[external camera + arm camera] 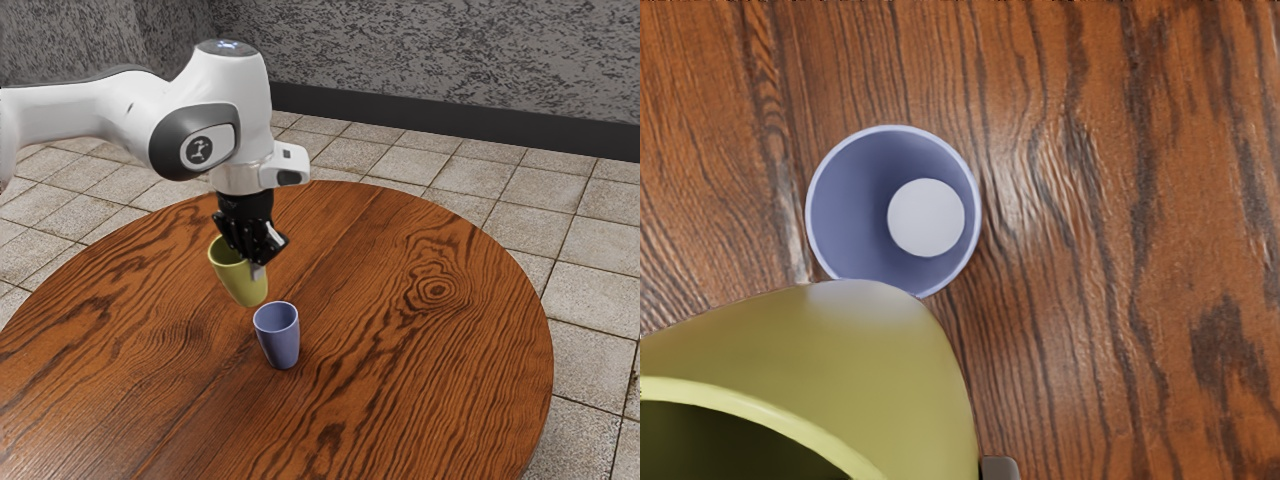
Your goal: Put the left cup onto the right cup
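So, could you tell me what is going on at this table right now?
The robot arm's gripper is shut on the rim of a yellow-green cup and holds it tilted above the round wooden table. A blue-purple cup stands upright on the table close beside it, open side up and empty. The held cup is not yet lined up over the standing one, so the stacking is not done.
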Controlling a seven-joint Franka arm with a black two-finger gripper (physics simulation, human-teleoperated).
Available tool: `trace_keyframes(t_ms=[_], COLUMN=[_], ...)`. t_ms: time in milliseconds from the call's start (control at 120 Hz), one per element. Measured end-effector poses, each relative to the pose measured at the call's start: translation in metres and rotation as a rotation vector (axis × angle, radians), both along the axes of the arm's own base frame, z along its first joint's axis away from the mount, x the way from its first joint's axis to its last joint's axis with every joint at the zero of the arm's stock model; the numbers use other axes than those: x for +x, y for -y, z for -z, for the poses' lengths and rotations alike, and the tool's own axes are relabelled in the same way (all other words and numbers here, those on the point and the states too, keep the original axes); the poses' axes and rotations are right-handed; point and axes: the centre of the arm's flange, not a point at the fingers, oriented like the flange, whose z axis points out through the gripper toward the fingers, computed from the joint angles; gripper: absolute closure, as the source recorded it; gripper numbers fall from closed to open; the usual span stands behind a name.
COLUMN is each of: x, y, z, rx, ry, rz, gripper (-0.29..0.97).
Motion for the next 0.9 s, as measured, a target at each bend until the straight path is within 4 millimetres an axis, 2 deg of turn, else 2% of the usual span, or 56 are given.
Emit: trace_keyframes(t_ms=[525, 900], x=[0.015, 0.024], y=[0.009, 0.008], z=[0.016, 0.023], rx=[0.000, 0.002], ry=[-0.019, -0.021], rz=[0.015, 0.013], gripper=[0.78, 0.78])
